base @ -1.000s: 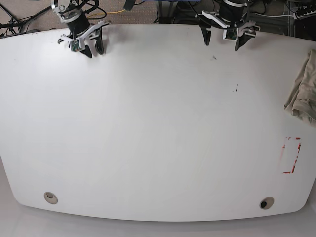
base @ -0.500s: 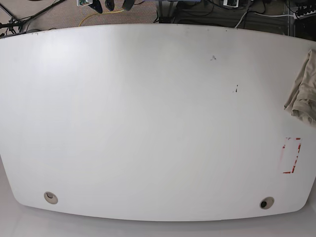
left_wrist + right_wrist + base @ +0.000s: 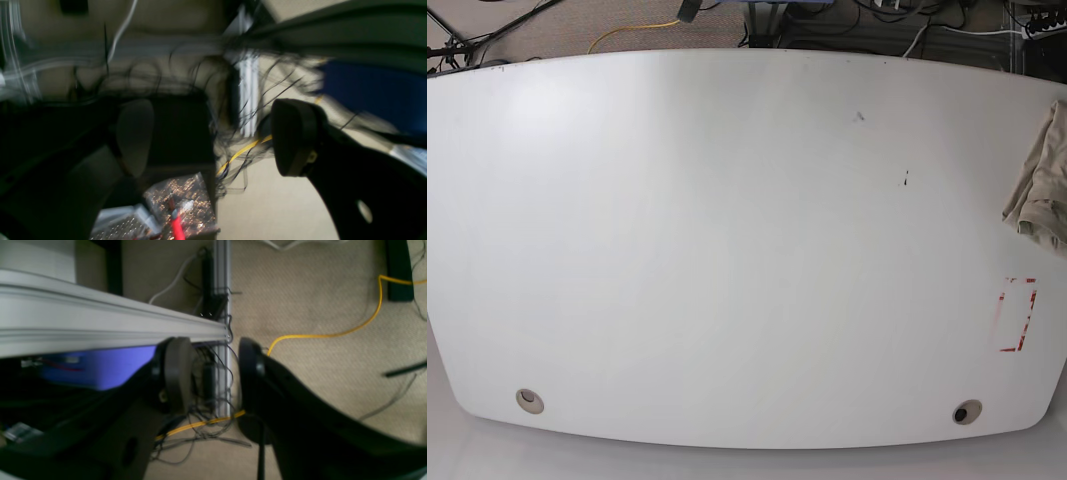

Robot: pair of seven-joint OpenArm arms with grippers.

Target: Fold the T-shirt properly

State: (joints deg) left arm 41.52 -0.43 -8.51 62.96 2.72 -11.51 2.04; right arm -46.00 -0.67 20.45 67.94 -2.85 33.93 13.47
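The white table (image 3: 727, 250) is left open across nearly its whole top, so passage over it is unhindered. Its right edge is taken up by the crumpled T-shirt (image 3: 1042, 180), and a red taped rectangle (image 3: 1017, 315) is marked flat just below that. Beyond the table's far edge, the floor is crossed by a yellow cable (image 3: 333, 335), and an aluminium rail (image 3: 100, 326) is seen there too.

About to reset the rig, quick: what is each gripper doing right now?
Left gripper: open, holding nothing.
Right gripper: partly closed, holding nothing.

White table (image 3: 727, 250) bears T-shirt (image 3: 1039, 180) at its right edge
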